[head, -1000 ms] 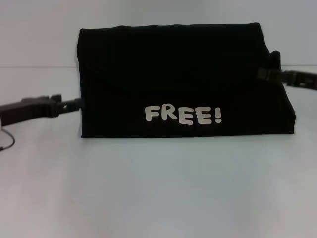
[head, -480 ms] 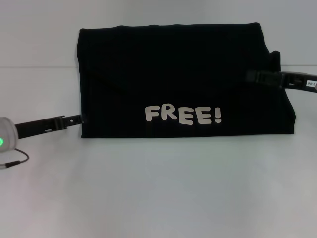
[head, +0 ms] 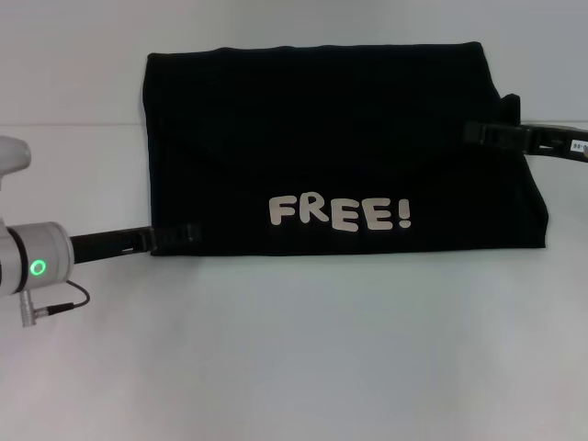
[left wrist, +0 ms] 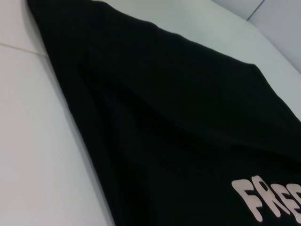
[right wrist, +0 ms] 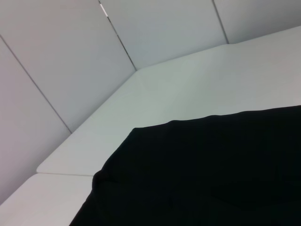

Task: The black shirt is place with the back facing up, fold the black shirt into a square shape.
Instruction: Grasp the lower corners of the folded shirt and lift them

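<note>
Toward the counter's [head: 294, 367] far edge lies the shirt [head: 340, 147], folded into a wide band, "FREE!" [head: 340, 213] facing up. My left pincer [head: 184, 233] reaches its near-left corner, my right pincer [head: 478, 134] its right side; I cannot tell either's grip.

Black shirt [head: 331, 138]: plain black, no pattern; cream block lettering "FREE!" [head: 340, 213] near lower edge. Same lettering partly visible in left wrist view, pale pinkish-cream on black [left wrist: 268, 200]. Table [head: 294, 349]: uniform white, unpatterned. Left hand [head: 179, 234]: black, on white-grey arm segment [head: 32, 262] bearing green ring light [head: 38, 268]. Right hand [head: 482, 134]: black. Wall panels [right wrist: 155, 33]: pale grey, thin dark seams.
</note>
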Tool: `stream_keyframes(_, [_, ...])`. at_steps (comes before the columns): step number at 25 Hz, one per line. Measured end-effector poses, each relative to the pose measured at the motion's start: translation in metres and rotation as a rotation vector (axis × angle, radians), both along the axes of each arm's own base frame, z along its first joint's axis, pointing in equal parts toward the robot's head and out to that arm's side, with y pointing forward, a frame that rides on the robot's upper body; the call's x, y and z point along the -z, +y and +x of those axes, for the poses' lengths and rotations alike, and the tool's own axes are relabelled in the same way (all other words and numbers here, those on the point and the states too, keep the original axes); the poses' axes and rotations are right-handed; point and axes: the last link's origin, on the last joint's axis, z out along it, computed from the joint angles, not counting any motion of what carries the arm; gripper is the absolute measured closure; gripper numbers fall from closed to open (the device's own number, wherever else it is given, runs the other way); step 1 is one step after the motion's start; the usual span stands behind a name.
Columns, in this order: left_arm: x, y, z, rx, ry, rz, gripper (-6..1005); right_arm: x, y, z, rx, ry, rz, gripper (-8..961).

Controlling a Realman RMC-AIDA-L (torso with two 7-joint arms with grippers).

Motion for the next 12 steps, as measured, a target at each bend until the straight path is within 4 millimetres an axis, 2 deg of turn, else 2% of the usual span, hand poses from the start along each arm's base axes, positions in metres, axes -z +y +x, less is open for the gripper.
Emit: stream_keyframes(12, [0.0066,0.0002,0.0022,0.011,0.022,-0.021,99,-0.0004,-0.0014,0.0046,0.01,-0.008,0.007,302])
